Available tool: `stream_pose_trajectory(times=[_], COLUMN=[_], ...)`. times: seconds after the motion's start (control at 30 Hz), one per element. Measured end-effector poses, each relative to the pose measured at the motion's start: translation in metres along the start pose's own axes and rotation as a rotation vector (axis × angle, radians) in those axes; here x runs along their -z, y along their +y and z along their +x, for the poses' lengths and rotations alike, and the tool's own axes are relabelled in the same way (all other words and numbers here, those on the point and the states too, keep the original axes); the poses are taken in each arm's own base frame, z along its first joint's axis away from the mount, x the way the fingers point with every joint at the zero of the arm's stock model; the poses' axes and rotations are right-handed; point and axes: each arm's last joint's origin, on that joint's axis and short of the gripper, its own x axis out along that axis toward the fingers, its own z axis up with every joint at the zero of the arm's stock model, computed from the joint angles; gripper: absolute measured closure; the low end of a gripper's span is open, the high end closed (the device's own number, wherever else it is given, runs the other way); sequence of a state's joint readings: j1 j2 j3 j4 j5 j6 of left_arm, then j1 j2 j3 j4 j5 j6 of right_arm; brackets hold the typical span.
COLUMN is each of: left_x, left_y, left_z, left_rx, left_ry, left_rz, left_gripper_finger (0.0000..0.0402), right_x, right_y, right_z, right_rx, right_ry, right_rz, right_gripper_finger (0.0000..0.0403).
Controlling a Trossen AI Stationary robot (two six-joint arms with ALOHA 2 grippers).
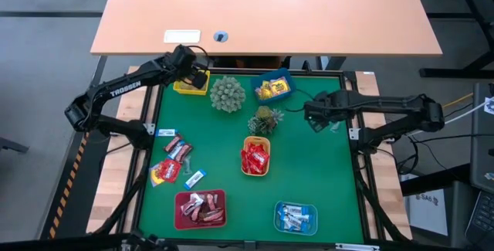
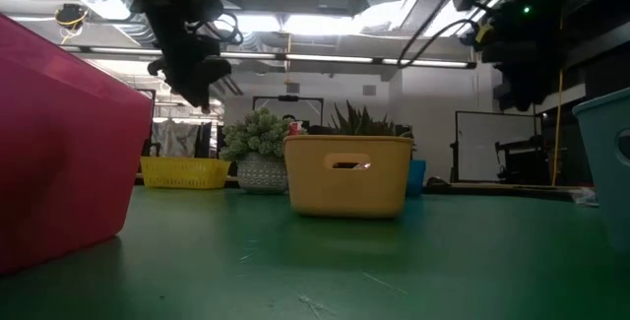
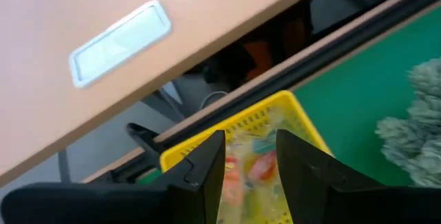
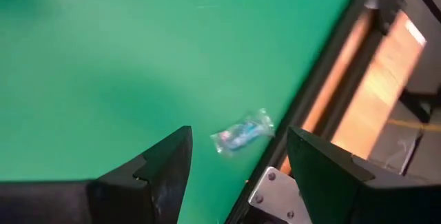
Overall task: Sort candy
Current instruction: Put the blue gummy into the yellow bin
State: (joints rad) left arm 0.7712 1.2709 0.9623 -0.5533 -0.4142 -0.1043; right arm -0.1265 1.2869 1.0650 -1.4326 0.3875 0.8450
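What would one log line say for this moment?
left gripper: open over yellow tray | right gripper: open above a blue-white candy | loose candy: unsorted

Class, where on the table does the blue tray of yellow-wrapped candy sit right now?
In the high view, the blue tray sits at the far edge of the green mat, just right of the pale spiky plant ball and behind the smaller dark one.

Small wrapped candy [image 1: 176, 161] sorted and loose

Red, brown-pink, blue-white and yellow sweets fill trays; several lie loose on green mat at left.
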Motion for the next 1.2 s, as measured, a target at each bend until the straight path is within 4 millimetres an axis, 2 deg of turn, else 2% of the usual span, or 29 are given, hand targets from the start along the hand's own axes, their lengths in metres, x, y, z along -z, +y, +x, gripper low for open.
stream_pose_trajectory(times=[0.17,0.33,0.53,0.77,1.07,1.2], left_x=[0.000,0.000,0.000,0.000,0.001,0.002], left_y=[-0.001,-0.001,-0.001,-0.002,-0.012,-0.016], left_z=[0.000,0.000,0.000,-0.001,-0.005,-0.007], left_rx=[0.035,0.039,0.039,0.043,0.070,0.082], left_ry=[0.004,0.004,0.004,0.003,-0.006,-0.010], left_rz=[-0.001,-0.001,-0.001,0.002,0.031,0.044], left_gripper_finger=[0.0285,0.0285,0.0285,0.0285,0.0285,0.0285], right_x=[0.002,0.011,0.017,0.002,-0.003,-0.008], right_y=[-0.009,-0.016,-0.024,-0.026,-0.043,-0.046], right_z=[0.020,0.047,0.073,0.080,0.091,0.098], right_rx=[0.072,0.098,0.117,0.044,0.065,0.054], right_ry=[0.075,0.217,0.309,0.269,0.394,0.429], right_rz=[0.068,0.103,0.168,0.301,0.402,0.395], right_gripper_finger=[0.0167,0.0167,0.0167,0.0167,0.0167,0.0167])
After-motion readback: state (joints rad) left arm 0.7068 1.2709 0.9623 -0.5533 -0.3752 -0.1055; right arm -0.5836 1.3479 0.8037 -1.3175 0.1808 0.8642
